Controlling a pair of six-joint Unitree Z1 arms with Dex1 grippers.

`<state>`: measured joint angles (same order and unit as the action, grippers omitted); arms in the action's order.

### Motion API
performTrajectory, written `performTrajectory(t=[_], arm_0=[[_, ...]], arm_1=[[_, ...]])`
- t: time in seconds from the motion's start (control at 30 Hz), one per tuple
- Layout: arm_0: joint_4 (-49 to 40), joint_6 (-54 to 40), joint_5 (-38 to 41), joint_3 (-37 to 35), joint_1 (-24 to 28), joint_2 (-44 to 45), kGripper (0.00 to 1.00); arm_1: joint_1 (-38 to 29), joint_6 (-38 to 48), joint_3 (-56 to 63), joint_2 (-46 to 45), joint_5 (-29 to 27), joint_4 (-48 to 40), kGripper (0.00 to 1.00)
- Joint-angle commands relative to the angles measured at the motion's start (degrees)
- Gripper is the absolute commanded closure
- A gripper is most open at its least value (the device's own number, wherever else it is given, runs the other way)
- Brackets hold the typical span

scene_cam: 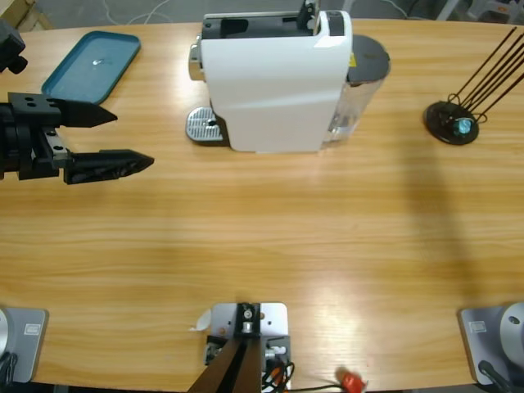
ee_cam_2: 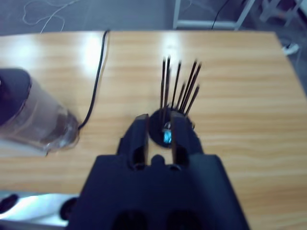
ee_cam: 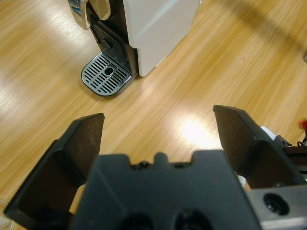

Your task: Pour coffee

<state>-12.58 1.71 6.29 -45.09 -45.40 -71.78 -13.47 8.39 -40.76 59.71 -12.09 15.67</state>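
Note:
No coffee shows in any view. The white coffee machine (scene_cam: pixel 270 82) stands at the back middle of the table, its metal drip grate (scene_cam: pixel 205 125) on its left side with nothing on it. My left gripper (scene_cam: pixel 133 139) is open and holds nothing, hovering left of the grate and pointing toward it. The left wrist view looks between the spread jaws of the left gripper (ee_cam: pixel 158 120) at the grate (ee_cam: pixel 106 74) and the machine (ee_cam: pixel 158 28). My right gripper (ee_cam_2: pixel 160 122) is slightly open and holds nothing, aimed at a black rod stand (ee_cam_2: pixel 177 86). It is outside the high view.
A teal tray (scene_cam: pixel 90 64) lies at the back left corner. The machine's clear water tank (scene_cam: pixel 360 90) (ee_cam_2: pixel 33 120) sits on its right side, with a black cable (ee_cam_2: pixel 98 72) behind it. The rod stand (scene_cam: pixel 452 121) is at the far right. A red scrap (scene_cam: pixel 352 381) lies at the front edge.

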Motion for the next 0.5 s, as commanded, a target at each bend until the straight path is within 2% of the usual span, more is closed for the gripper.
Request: performTrajectory(t=[0.03, 0.13, 0.23, 0.33, 0.5], arm_0=[[0.71, 1.66, 0.13, 2.31, -1.29, 1.43, 0.013], [0.71, 1.98, 0.04, 2.41, -1.75, 1.89, 0.013], [0.71, 2.35, 0.04, 2.64, -2.2, 2.2, 0.013], [0.71, 2.84, -0.02, 2.68, -2.96, 2.68, 0.017], [0.71, 3.3, -0.58, 3.2, -3.12, 3.4, 0.017]], arm_1=[[0.09, 4.31, 9.77, 0.82, -2.77, -2.12, 0.023], [0.2, 4.88, 11.68, 1.81, -2.77, -4.34, 0.041], [1.82, 4.88, 14.99, 4.27, -2.77, -10.31, 0.041], [3.24, 4.79, 15.94, 9.93, -2.75, -15.87, 0.108], [3.7, 4.75, 15.85, 17.68, -2.5, -22.09, 0.11]])
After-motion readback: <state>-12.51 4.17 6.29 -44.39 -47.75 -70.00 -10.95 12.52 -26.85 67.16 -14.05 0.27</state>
